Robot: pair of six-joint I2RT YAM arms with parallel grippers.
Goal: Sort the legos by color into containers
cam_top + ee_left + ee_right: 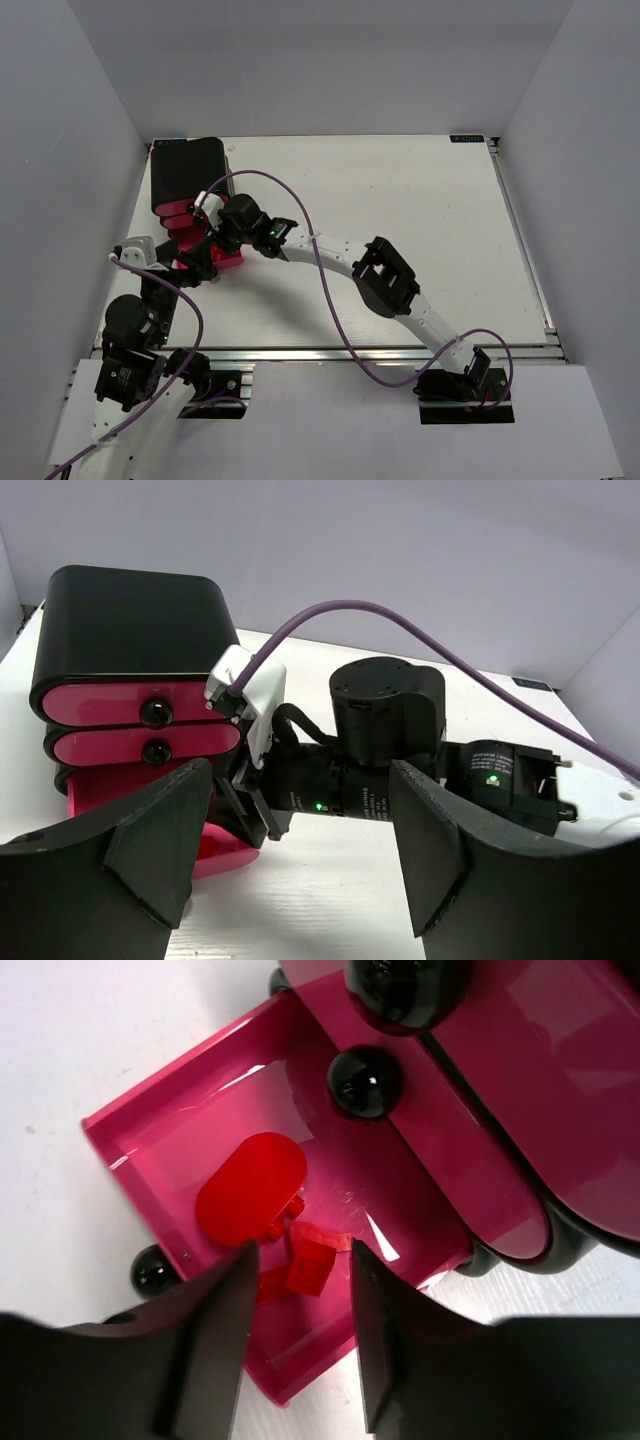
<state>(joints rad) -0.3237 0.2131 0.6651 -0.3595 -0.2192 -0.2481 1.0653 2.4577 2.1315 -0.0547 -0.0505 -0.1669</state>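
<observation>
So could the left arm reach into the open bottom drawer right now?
Probably not. The right arm's wrist lies to the right of the drawer, and the right gripper hangs right over the opening. It looks blocked until the right arm moves off.

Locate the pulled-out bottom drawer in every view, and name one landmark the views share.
Top external: the bottom drawer sits left of centre, pulled out toward the near edge.
Left wrist: it is at lower left, partly hidden.
Right wrist: it fills the centre, with red legos inside.
Shared landmark: the two closed drawers directly above it.
</observation>
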